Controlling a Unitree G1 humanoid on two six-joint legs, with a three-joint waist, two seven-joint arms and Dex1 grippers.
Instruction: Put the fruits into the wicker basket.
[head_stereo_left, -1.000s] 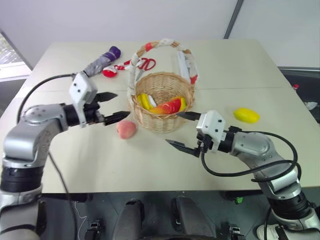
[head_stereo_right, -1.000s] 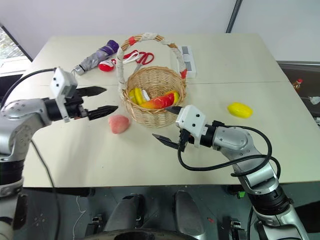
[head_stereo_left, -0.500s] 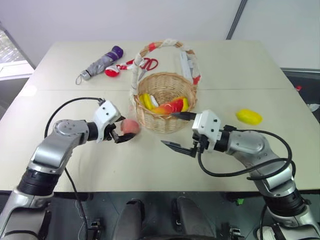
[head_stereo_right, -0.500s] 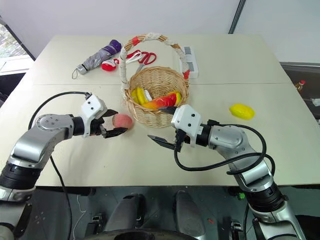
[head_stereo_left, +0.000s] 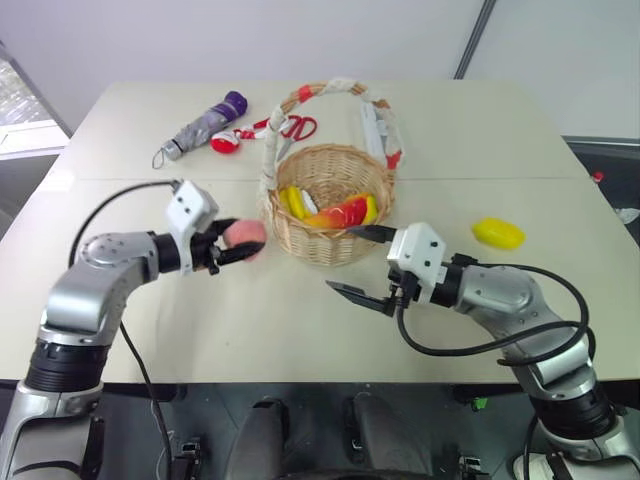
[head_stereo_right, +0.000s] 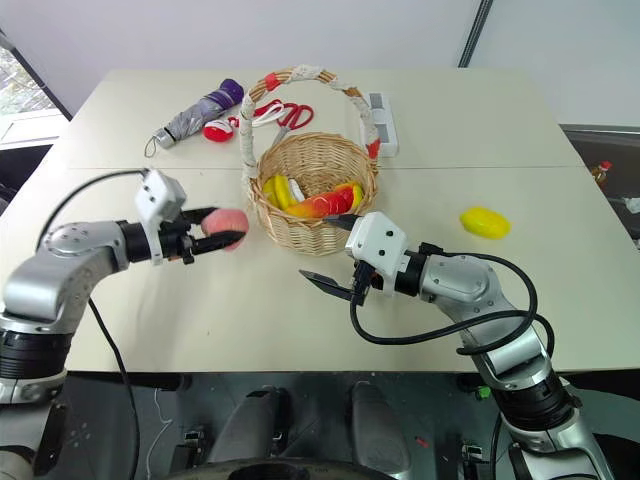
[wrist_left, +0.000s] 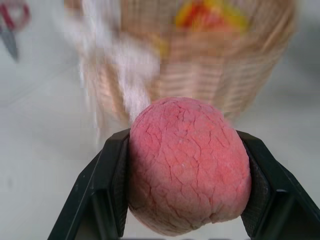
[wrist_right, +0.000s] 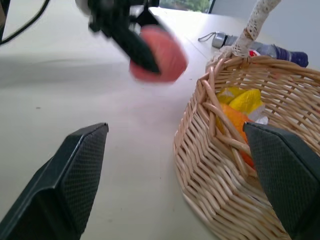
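My left gripper (head_stereo_left: 240, 241) is shut on the pink peach (head_stereo_left: 246, 235) and holds it just above the table, left of the wicker basket (head_stereo_left: 331, 243). In the left wrist view the peach (wrist_left: 187, 165) sits squeezed between both black fingers, with the basket's wall close behind it. Inside the basket lie a red-to-yellow mango (head_stereo_left: 341, 213) and yellow pieces (head_stereo_left: 290, 202). The yellow lemon (head_stereo_left: 496, 233) rests on the table to the basket's right. In front of the basket my right gripper (head_stereo_left: 346, 260) is open, with nothing between its fingers (wrist_right: 75, 170).
Behind the basket lie a grey-purple folded umbrella (head_stereo_left: 200, 125), red-handled scissors (head_stereo_left: 291, 127), a small red-and-white object (head_stereo_left: 221, 143) and a white power strip (head_stereo_left: 370, 121). The table's front edge (head_stereo_left: 300, 378) runs just below both arms.
The left gripper came down around the peach, shut on it and lifted it off the table toward the basket. The right arm stayed still. The camera view shifted slightly.
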